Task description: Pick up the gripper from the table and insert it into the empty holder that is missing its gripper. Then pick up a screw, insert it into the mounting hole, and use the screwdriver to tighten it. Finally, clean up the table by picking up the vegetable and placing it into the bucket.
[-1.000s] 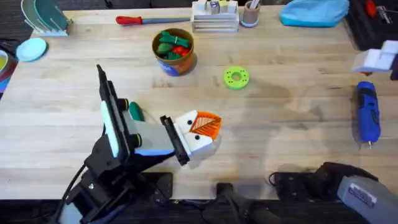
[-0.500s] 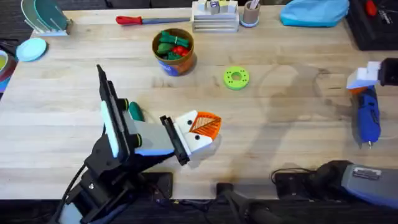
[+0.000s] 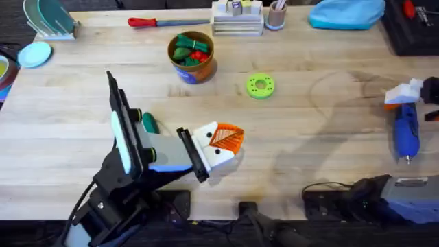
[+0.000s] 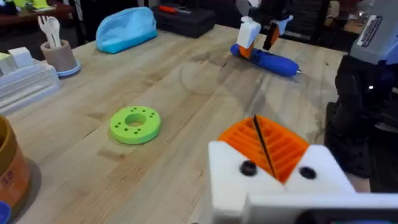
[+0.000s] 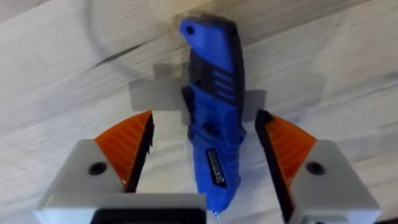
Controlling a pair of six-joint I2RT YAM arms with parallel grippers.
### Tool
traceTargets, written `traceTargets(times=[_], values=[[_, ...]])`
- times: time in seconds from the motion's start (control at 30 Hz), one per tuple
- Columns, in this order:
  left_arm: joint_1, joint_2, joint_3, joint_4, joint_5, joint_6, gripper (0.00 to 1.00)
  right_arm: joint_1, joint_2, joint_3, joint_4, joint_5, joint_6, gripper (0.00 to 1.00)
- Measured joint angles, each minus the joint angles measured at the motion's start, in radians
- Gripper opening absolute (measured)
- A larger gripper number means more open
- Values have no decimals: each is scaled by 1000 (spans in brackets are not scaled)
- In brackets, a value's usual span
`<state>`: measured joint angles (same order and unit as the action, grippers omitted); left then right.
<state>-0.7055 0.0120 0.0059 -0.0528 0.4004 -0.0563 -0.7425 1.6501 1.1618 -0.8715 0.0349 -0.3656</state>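
So the right gripper [image 5: 205, 155] was hanging right over the screwdriver [image 5: 214, 118] at the far right side of the table [image 3: 315, 151]; its jaws were spread wide with the blue body lying between the two orange pads [image 5: 127, 146], not touching either one as far as the wrist view showed; in the overhead shot you could see the screwdriver [image 3: 405, 130] lying flat with its thin bit pointing toward the robot's edge.

The left gripper [image 3: 221, 142] sat low over the wood near the middle; both white fingers carried orange ribbed pads [image 4: 273, 143] pressed together, so it was clenched with nothing between them; screw heads showed on both white mounts.

The vegetable [image 3: 149, 123], the dark green oblong one, lay on the table tucked right beside the left arm; the bucket [image 3: 192, 56] stood well apart from it toward the far edge, already holding some green and red toy pieces; a green disc with holes [image 3: 260, 86] lay between the bucket and the screwdriver, though nearer the bucket; a red-handled tool [image 3: 154, 22] rested along the far edge.
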Motion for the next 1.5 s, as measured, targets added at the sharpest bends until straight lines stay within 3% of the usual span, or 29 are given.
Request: traceTargets(times=[0.37,0.83,0.9,1.03,1.27,1.37,1.5], values=[[0,0,0,0,0,0,6,-24,83,0,143,-61,-55,994],[0,0,0,0,0,0,6,-24,133,0,144,-80,-62,990],[0,0,0,0,0,0,6,-24,132,0,145,-80,-64,917],[0,0,0,0,0,0,6,-28,133,0,154,-70,-66,590],[0,0,0,0,0,0,6,-29,133,0,160,-59,-67,174],[0,0,0,0,0,0,6,-28,132,1,152,-61,-64,37],[0,0,0,0,0,0,6,-28,138,16,100,-77,-61,22]])
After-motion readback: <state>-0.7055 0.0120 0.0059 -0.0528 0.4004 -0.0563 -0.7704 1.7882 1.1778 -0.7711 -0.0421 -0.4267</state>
